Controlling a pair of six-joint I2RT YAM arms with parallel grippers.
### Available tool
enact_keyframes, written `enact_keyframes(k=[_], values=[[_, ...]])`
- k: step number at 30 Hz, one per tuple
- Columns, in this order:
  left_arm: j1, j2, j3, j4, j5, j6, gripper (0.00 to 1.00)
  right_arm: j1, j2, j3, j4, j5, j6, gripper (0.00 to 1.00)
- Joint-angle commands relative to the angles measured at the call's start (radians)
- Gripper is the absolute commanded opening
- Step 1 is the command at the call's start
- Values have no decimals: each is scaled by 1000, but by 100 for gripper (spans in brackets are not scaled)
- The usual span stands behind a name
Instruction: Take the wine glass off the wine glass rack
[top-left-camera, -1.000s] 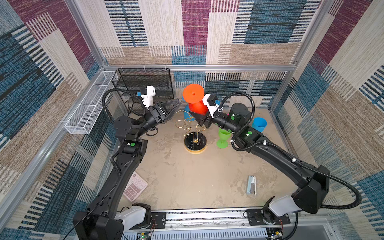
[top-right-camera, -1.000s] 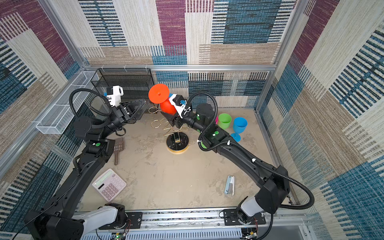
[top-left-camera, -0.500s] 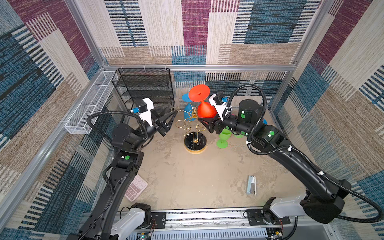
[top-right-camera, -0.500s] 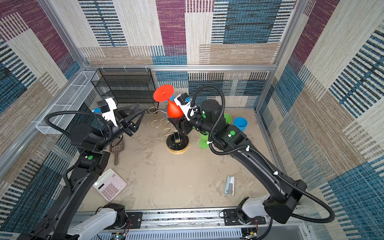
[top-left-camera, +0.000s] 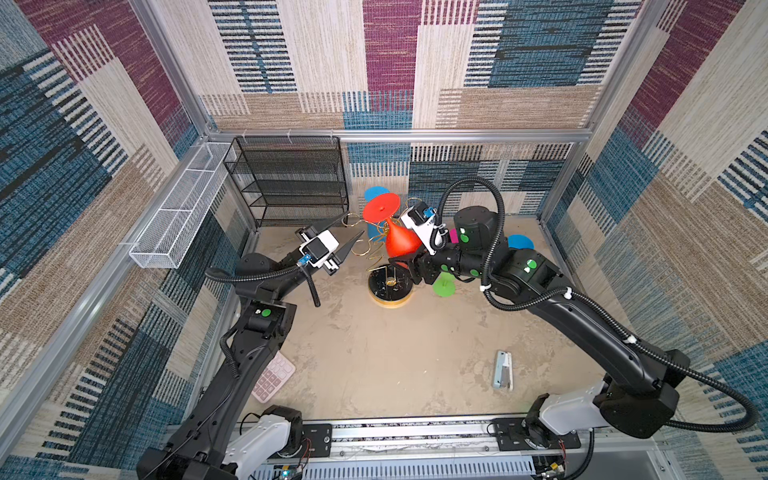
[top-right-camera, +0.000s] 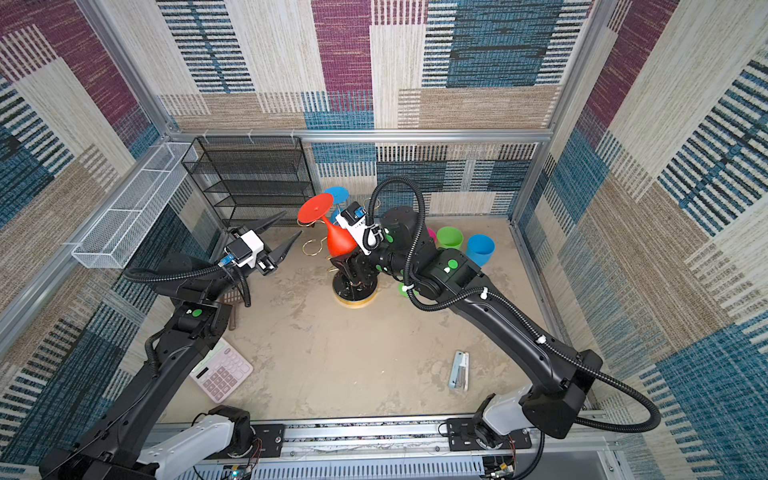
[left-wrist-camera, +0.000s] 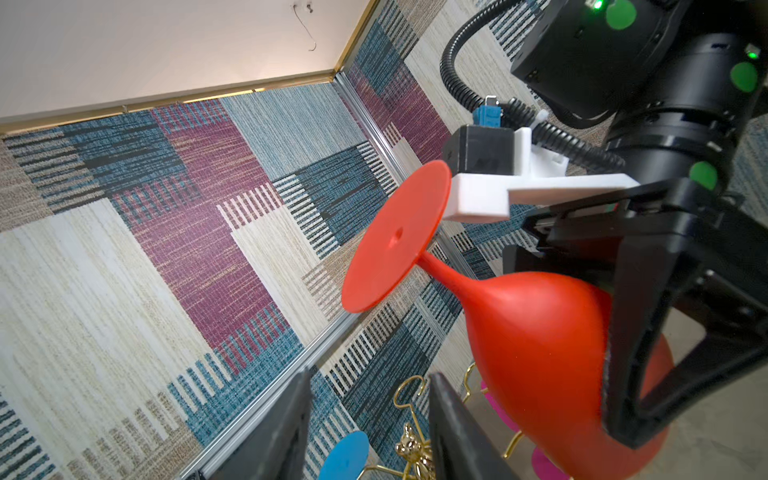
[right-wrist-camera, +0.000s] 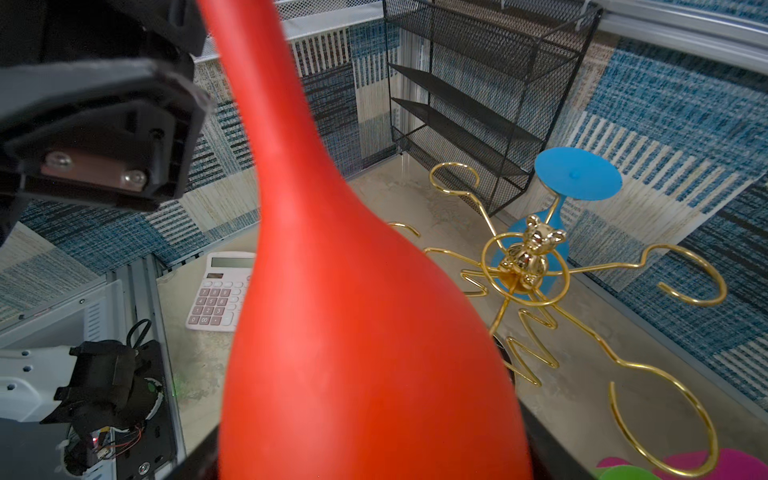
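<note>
Wine glass (top-left-camera: 398, 244), red, sits foot-up and tilted left just above the wine glass rack (top-left-camera: 390, 291), its bowl clamped by the right gripper (top-left-camera: 402, 258). The left gripper (top-left-camera: 354, 225) gapes empty, left of the rack.

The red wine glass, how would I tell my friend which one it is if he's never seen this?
Find the black mesh shelf at the back wall; the gold wine glass rack stands in front of it. Over the rack, the right arm's fingers grip the red wine glass by its bowl, foot up. It is the only red glass, and the only one held.
</note>
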Motion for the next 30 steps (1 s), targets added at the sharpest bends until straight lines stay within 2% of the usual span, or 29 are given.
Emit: enact_keyframes(k=[1, 6, 12, 19, 23, 25, 30], values=[[-2, 11, 0, 72, 34, 58, 48, 11, 14, 0, -10, -19, 25, 51], [-2, 24, 5, 105, 73, 50, 46, 29, 33, 1, -22, -24, 30, 50], [-5, 28, -4, 94, 138, 82, 39, 39, 48, 8, -25, -43, 39, 50], [-6, 14, -7, 73, 121, 121, 18, 41, 56, 28, -41, -60, 47, 53], [-6, 8, -10, 83, 78, 121, 0, 41, 49, 31, -33, -71, 51, 60], [-6, 4, -13, 91, 55, 119, 0, 41, 42, 27, -24, -70, 55, 66], [-6, -8, -22, 107, 8, 94, 0, 40, 23, 18, 19, -86, 67, 87]])
